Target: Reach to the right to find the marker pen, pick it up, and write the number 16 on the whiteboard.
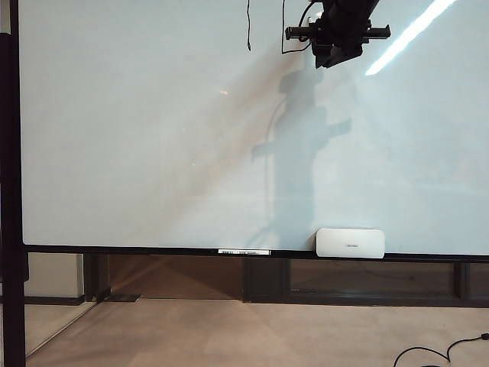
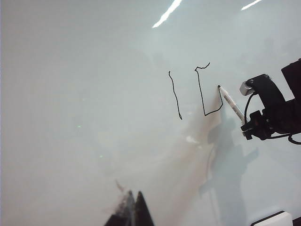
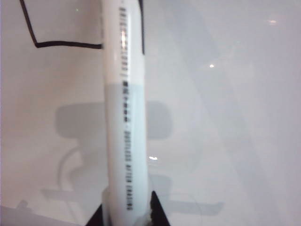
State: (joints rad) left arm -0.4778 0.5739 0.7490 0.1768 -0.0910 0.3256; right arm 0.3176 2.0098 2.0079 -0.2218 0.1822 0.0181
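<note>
Whiteboard (image 2: 94,94) shows a half-drawn 16 (image 2: 197,92); right claw (image 3: 127,214) clamps the marker pen (image 3: 123,117), left claw (image 2: 130,207) pinched together.

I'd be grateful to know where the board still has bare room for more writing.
The whiteboard is bare across its left and middle, down to the eraser. It is crowded only at the upper right, around the strokes, the marker and the right tool.
</note>
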